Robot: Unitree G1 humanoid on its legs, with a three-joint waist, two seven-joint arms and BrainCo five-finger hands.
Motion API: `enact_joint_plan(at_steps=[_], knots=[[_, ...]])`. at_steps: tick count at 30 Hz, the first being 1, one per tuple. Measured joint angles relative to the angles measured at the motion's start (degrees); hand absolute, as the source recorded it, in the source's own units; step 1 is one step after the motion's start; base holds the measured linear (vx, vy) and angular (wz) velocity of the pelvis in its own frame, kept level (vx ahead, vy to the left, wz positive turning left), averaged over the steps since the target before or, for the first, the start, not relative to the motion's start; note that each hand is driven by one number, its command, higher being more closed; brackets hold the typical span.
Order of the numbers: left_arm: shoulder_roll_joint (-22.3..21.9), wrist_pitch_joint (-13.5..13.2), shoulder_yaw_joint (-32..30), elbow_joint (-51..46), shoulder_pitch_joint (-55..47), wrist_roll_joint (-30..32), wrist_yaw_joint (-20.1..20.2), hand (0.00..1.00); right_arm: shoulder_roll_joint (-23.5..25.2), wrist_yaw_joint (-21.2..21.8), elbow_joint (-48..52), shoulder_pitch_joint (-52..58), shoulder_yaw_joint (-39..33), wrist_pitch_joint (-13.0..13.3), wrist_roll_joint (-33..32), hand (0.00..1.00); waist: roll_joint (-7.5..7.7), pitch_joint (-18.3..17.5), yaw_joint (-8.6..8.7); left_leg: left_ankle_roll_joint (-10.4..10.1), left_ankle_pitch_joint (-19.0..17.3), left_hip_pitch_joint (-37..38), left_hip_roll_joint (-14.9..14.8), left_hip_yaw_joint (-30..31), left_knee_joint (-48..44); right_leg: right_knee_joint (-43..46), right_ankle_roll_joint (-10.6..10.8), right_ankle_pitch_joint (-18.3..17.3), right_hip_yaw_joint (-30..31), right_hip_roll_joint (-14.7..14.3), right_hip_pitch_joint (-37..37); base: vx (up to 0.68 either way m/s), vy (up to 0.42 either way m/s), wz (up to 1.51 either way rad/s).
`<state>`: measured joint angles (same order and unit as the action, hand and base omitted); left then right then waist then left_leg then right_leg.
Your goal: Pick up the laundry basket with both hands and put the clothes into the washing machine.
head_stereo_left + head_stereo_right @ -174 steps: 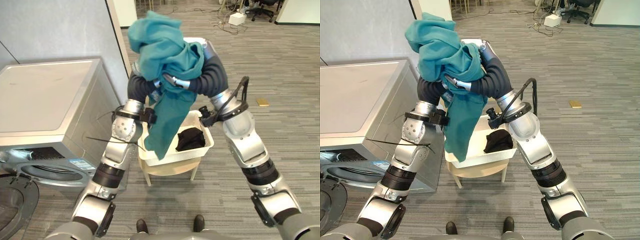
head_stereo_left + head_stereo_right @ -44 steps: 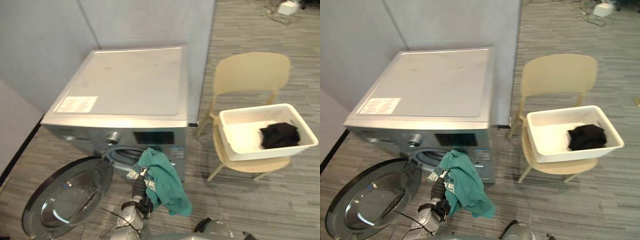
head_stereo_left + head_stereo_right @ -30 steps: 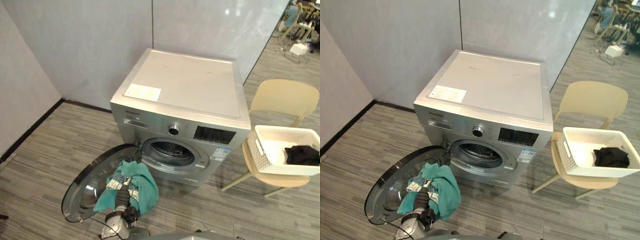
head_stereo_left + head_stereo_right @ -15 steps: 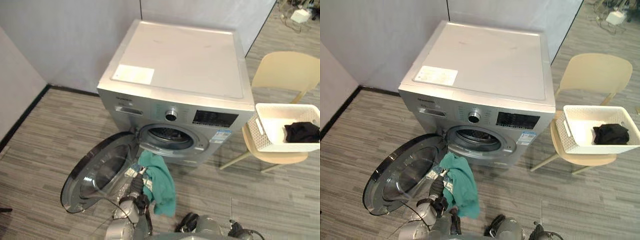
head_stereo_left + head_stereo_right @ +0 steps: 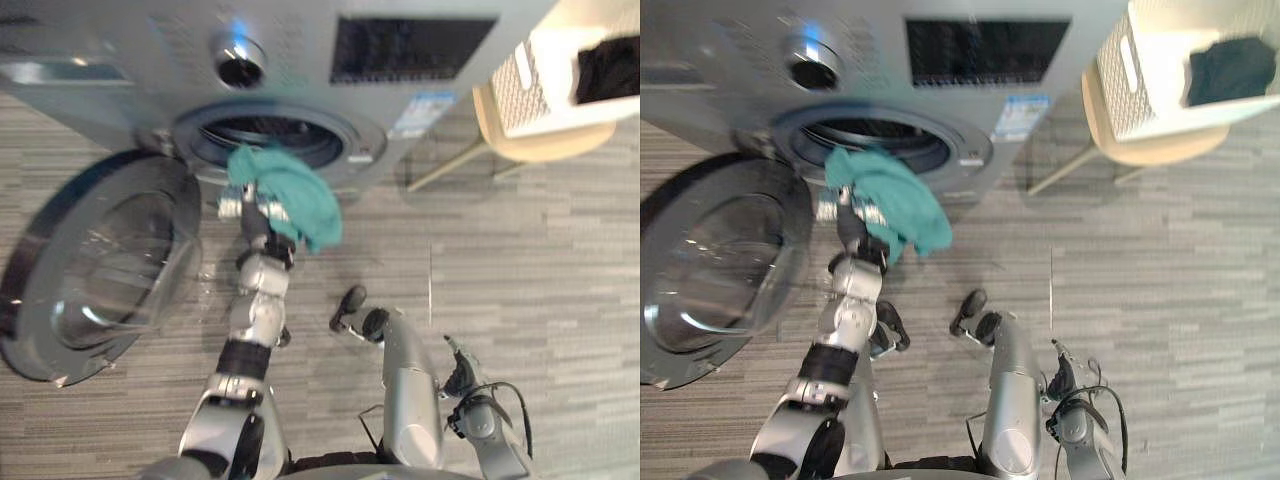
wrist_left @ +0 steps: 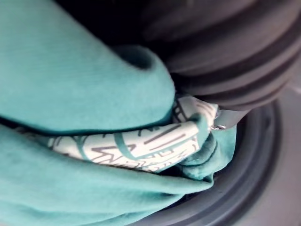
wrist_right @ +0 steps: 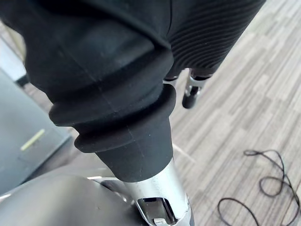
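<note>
Left eye view: teal garment (image 5: 292, 192) drapes over left hand (image 5: 253, 222), grip untellable, at drum mouth (image 5: 325, 140); push deeper before release.

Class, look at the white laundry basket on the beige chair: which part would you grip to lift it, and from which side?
Grip the laundry basket by the handle slot cut high in its short end wall, coming in from that end. It sits flat on the chair, open side up, so a matching hold at the opposite end probably keeps it level.
</note>
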<state>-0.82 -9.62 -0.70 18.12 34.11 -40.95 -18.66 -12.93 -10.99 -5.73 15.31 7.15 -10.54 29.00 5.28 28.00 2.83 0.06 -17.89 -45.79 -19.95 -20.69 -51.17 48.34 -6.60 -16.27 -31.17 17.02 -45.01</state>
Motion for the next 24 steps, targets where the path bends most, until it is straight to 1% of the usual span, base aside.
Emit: enact_joint_plan(at_steps=[1, 3, 5, 6, 8, 9, 11, 12, 14, 16, 17, 18, 19, 20, 21, 22, 24], knots=[[-0.16, -0.51, -0.23, -0.08, 2.59, -0.03, -1.42, 1.0, 0.0, -0.43, 4.16, 2.1, -0.18, -0.05, 0.24, 0.0, 0.01, 0.06, 0.27, 0.18, -0.56, -3.14, -1.17, 0.57, -2.5, 2.48, -0.84, -0.78, 0.03, 0.04, -2.89, -0.04, -0.071, -0.15], [-0.01, -1.0, -1.9, -0.31, 5.24, -0.03, -2.82, 1.0, -0.12, -0.54, 9.59, 4.3, -0.57, -0.06, 0.39, 0.0, -0.03, 0.14, 1.16, 0.12, -1.37, -7.4, -2.33, 2.0, -6.01, 5.62, -2.03, -2.02, 0.04, 0.12, -6.44, -0.03, -0.069, -0.05], [1.01, -1.34, -5.78, -0.48, 9.84, -0.37, -5.31, 1.0, -0.75, -0.55, 15.45, 7.41, -0.65, -0.06, 0.38, 0.0, -0.05, 0.16, 1.6, 0.2, -2.69, -13.77, -4.87, 2.98, -10.66, 9.5, -1.85, -3.8, 0.29, -0.27, -12.44, -0.05, -0.109, -0.27], [1.68, -1.56, -6.99, -0.49, 11.13, -0.92, -5.91, 1.0, -0.89, -0.54, 16.66, 8.02, -0.66, -0.06, 0.37, 0.0, -0.04, 0.16, 1.79, 0.2, -2.75, -15.32, -5.6, 3.03, -11.56, 10.2, -1.8, -3.93, 0.44, -0.51, -14.04, -0.06, -0.116, -0.37], [4.94, -2.31, -10.54, -0.54, 15.6, -1.26, -8.37, 1.0, -1.05, -0.54, 20.97, 10.41, -0.75, -0.06, 0.34, 0.0, -0.05, 0.16, 2.37, 0.16, -2.77, -20.15, -7.58, 3.28, -14.05, 12.01, -2.1, -4.1, 0.81, -1.38, -19.04, -0.05, -0.102, -0.34], [5.93, -2.66, -11.3, -0.54, 16.68, -1.62, -9.14, 1.0, -1.03, -0.41, 21.69, 10.65, -0.74, -0.06, 0.29, 0.0, -0.05, 0.16, 2.69, 0.17, -2.77, -21.17, -8.15, 3.35, -14.51, 12.18, -2.11, -4.11, 0.83, -1.7, -20.02, -0.03, -0.099, -0.31], [9.12, -4.3, -13.58, -0.52, 21.13, -4.06, -10.73, 1.0, -1.03, -0.12, 24.0, 11.98, -0.74, -0.04, 0.1, 0.0, -0.05, 0.16, 2.8, 0.16, -2.77, -24.03, -10.09, 3.5, -15.85, 12.59, -2.15, -4.1, 0.96, -3.05, -22.88, -0.04, -0.104, -0.31], [9.99, -4.75, -13.61, -0.51, 22.16, -4.72, -11.21, 1.0, -1.03, -0.1, 24.33, 12.14, -0.74, -0.02, 0.0, 0.0, -0.05, 0.16, 2.9, 0.15, -2.76, -24.54, -10.37, 3.5, -15.97, 12.59, -2.17, -4.08, 0.95, -3.22, -23.4, -0.04, -0.103, -0.25], [12.5, -5.15, -13.6, 0.07, 25.15, -5.78, -11.88, 1.0, -1.07, -0.03, 24.81, 12.33, -0.74, 0.0, -1.04, 0.0, -0.04, 0.16, 2.95, 0.11, -2.74, -25.49, -11.92, 3.28, -16.46, 12.47, -2.26, -4.03, 0.92, -4.19, -24.36, -0.02, -0.097, -0.2], [16.13, -4.96, -13.56, 1.31, 29.98, -5.37, -12.97, 1.0, -1.13, 0.1, 25.15, 12.44, -0.74, 0.19, -1.93, 0.0, 0.0, 0.14, 2.98, 0.02, -2.7, -26.55, -13.39, 3.11, -16.94, 12.02, -3.05, -3.6, 0.79, -5.33, -25.43, -0.01, -0.125, -0.24], [17.06, -4.75, -13.51, 1.76, 31.23, -4.99, -13.1, 1.0, -1.14, 0.12, 25.16, 12.42, -0.74, 0.26, -2.03, 0.0, 0.0, 0.14, 2.94, 0.0, -2.7, -26.66, -13.84, 2.94, -16.92, 11.62, -3.32, -3.43, 0.73, -5.75, -25.56, -0.01, -0.095, -0.28], [18.6, -4.3, -13.49, 2.53, 33.86, -3.66, -14.32, 1.0, -1.12, 0.35, 25.16, 12.43, -0.71, 0.57, -2.83, 0.0, 0.0, 0.13, 3.01, -0.11, -2.71, -26.82, -14.5, 2.9, -16.87, 10.99, -3.57, -3.22, 0.65, -6.46, -25.62, 0.0, -0.098, -0.29], [19.79, -3.99, -13.25, 2.72, 38.11, -2.47, -15.88, 1.0, -1.14, 0.88, 25.16, 12.39, -0.72, 0.69, -3.67, 0.0, 0.03, 0.11, 2.99, -0.58, -2.79, -26.8, -15.18, 2.68, -16.83, 10.42, -4.41, -2.77, 0.61, -7.11, -25.66, 0.01, -0.096, -0.24], [20.63, -4.05, -13.45, 2.73, 38.52, -0.74, -17.03, 1.0, -1.2, 0.94, 25.16, 12.4, -0.77, 0.82, -3.68, 0.0, 0.03, 0.11, 2.86, -0.64, -2.77, -26.78, -15.32, 2.52, -16.75, 10.32, -4.55, -2.68, 0.59, -7.21, -25.74, 0.02, -0.109, -0.11], [22.21, -2.87, -12.35, 2.74, 38.82, 0.2, -18.3, 1.0, -1.52, 1.2, 25.15, 12.37, -0.77, 0.82, -3.74, 0.0, 0.06, 0.1, 2.78, -0.82, -2.66, -27.05, -15.78, 2.5, -16.83, 10.19, -4.88, -2.51, 0.29, -7.32, -25.75, 0.01, -0.079, 0.02], [23.2, -2.2, -10.88, 2.71, 39.16, 1.55, -18.7, 1.0, -1.52, 1.25, 25.15, 12.39, -0.77, 0.83, -3.85, 0.0, 0.1, 0.07, 2.74, -0.91, -2.55, -27.18, -16.08, 2.32, -16.79, 9.96, -5.85, -2.0, 0.08, -7.36, -25.75, 0.0, -0.097, 0.08], [25.45, -0.4, -6.82, 2.71, 39.88, 4.58, -19.09, 1.0, -1.51, 1.55, 25.14, 12.56, -1.11, 0.82, -4.18, 0.0, 0.15, 0.04, 2.63, -0.72, -2.3, -27.47, -16.14, 2.18, -16.69, 9.43, -6.46, -1.58, -0.16, -7.36, -25.75, -0.03, -0.076, 0.06]])
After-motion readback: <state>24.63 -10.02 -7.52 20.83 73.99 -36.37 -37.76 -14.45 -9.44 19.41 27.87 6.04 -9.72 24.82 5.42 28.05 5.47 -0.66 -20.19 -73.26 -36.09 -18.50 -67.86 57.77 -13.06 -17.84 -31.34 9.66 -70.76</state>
